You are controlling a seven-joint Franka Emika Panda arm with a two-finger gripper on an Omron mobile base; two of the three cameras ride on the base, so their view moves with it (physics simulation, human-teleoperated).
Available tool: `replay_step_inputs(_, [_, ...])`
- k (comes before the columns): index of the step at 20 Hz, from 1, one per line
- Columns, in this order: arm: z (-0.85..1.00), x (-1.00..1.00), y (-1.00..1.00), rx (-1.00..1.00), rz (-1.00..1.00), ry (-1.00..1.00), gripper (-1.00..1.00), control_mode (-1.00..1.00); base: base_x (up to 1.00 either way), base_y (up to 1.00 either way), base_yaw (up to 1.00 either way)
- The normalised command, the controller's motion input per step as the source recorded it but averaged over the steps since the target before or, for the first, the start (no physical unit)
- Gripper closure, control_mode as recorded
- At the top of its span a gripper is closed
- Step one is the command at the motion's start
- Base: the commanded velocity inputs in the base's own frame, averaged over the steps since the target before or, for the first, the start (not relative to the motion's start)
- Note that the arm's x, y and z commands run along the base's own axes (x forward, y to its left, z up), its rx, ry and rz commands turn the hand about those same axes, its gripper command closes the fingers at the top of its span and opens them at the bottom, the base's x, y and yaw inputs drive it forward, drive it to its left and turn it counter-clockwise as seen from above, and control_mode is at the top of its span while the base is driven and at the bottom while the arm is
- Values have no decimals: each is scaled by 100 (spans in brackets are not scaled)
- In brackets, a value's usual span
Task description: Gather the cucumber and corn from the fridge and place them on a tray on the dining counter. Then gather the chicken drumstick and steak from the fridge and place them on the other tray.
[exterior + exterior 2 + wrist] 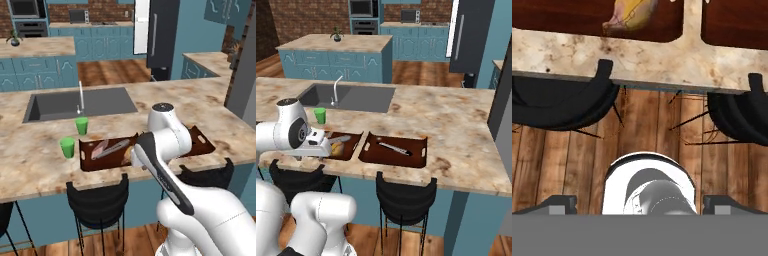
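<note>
Right, nearest first: the gripper (pixel 640 202) has its two dark fingertips (pixel 559 202) spread wide apart with nothing between them, and it looks down at wood floor (pixel 647 130) and two black bar stools (pixel 557 102) tucked under the edge of the dining counter (pixel 637 60). Just past that edge sit two dark brown trays side by side, close but apart. The left tray (pixel 87 155) holds the chicken drumstick (pixel 632 15), golden-tan, at its near right corner. The steak (pixel 100 147) lies flat in the same tray further left, pinkish with pale streaks. Silver tongs (pixel 114 148) lie slanted between steak and drumstick; I cannot tell whether they touch. The arm's white elbow covers much of the gap between the trays in the left base view. The right tray (pixel 418 160) holds a second pair of tongs (pixel 393 148) lying slanted on its floor. Two bright green cups (pixel 67 147) stand upright on the counter beside the left tray, the further cup (pixel 81 125) near the sink (pixel 60 105). A faucet (pixel 80 95) stands at the sink's near rim. Beyond the counter, across the floor, the fridge (pixel 466 35) stands dark with a long silver handle. Further left is a teal island (pixel 336 57) with a small plant (pixel 335 34) on top, brick wall and oven (pixel 362 15) behind.
</note>
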Motion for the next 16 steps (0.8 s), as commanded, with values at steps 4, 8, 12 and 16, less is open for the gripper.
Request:
replay_step_inputs(4, [0, 0, 0, 0, 0, 0, -100, 100, -100, 1, 0])
replay_step_inputs(8, [0, 0, 0, 0, 0, 0, -100, 100, -64, 97, 0])
replay_step_inputs(12, [0, 0, 0, 0, 0, 0, -100, 100, -38, 100, 0])
replay_step_inputs(16, [0, 0, 0, 0, 0, 0, -100, 100, -10, 100, 0])
